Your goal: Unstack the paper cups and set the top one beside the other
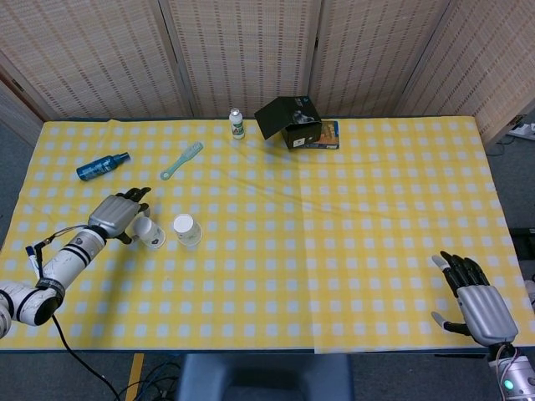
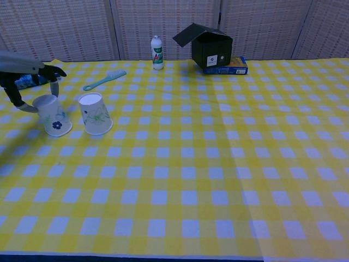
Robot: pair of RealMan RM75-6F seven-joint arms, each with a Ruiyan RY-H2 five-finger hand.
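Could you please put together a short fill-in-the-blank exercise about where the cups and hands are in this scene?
1. The robot's ____ hand is at the blue-flowered cup.
2. The other paper cup stands with its wide mouth facing ____.
3. The green comb lies between the blue bottle and the ____ bottle.
4. The right hand holds ____.

Missing words: left; down; white; nothing

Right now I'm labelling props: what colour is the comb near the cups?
The comb is light teal, clearest in the chest view.
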